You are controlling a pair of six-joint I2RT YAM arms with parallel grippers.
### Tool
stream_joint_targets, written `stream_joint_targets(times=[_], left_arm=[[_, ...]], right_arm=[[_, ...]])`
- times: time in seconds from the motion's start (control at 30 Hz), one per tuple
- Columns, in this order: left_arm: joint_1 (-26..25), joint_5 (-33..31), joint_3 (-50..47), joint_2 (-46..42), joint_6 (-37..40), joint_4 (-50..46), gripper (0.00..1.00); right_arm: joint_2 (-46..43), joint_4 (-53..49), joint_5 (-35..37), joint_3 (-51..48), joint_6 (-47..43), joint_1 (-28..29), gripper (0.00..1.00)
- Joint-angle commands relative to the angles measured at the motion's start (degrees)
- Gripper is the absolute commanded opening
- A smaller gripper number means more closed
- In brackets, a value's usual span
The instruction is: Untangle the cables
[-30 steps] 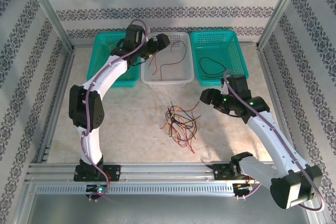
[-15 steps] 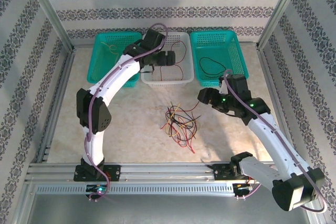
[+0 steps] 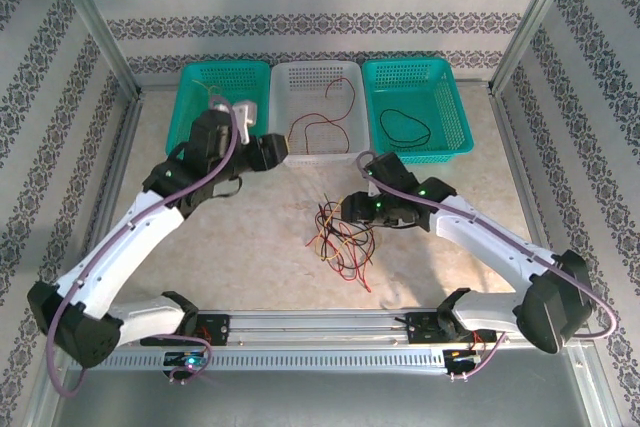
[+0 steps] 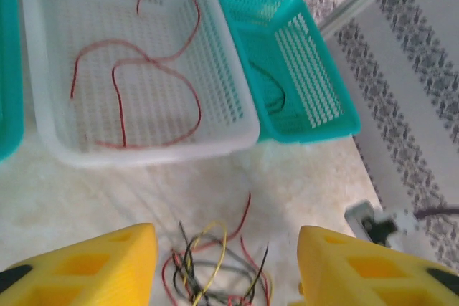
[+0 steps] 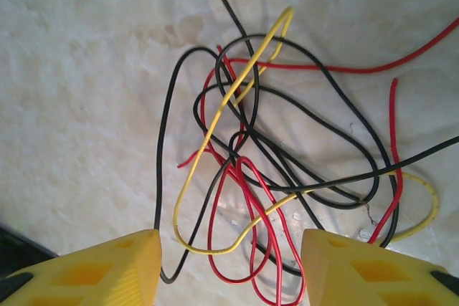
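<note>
A tangle of thin red, black and yellow cables lies on the table in front of the baskets. My right gripper hovers at the tangle's upper edge. In the right wrist view it is open, with red and yellow loops of the cables on the table between its yellow fingers. My left gripper hangs near the white basket's front left corner. It is open and empty, with the cables far below it.
Three baskets stand in a row at the back. The white basket holds red cables, the right teal basket a black cable, and the left teal basket a yellowish one. Metal frame rails border the table.
My left arm has drawn back from over the white basket to its front left corner. My right gripper has swung left and now sits over the tangle.
</note>
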Motion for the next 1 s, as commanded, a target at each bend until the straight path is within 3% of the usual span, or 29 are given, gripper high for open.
stream_joint_targets(times=[0.0, 0.23, 0.3, 0.37, 0.53, 0.73, 0.97], left_arm=[[0.3, 6.7, -6.0, 0.1, -7.0, 4.4, 0.47], [0.1, 5.6, -8.3, -2.8, -8.8, 6.3, 0.4], [0.1, 7.0, -7.1, -2.0, -8.8, 6.4, 0.39], [0.0, 7.5, -6.3, -1.9, -8.8, 6.6, 0.38], [-0.9, 9.8, -5.9, -1.3, -9.2, 9.1, 0.37], [-5.2, 11.2, -3.4, -0.2, -7.6, 13.8, 0.43], [-9.9, 14.0, 1.3, 4.1, -4.6, 20.0, 0.53]], right_arm=[[1.6, 1.5, 3.3, -2.2, -0.8, 2.9, 0.55], [8.2, -0.1, 6.0, -3.0, -3.3, 4.5, 0.5], [8.8, 0.0, 5.8, -2.9, -3.8, 4.5, 0.38], [8.2, -1.7, 7.2, -1.7, -4.0, 4.6, 0.19], [-0.6, -4.8, 8.3, 3.4, -5.3, 4.6, 0.0], [-10.3, -8.9, 8.7, 13.2, -7.2, 4.9, 0.0], [-12.7, -10.8, 9.6, 23.0, -10.8, 5.5, 0.0]])
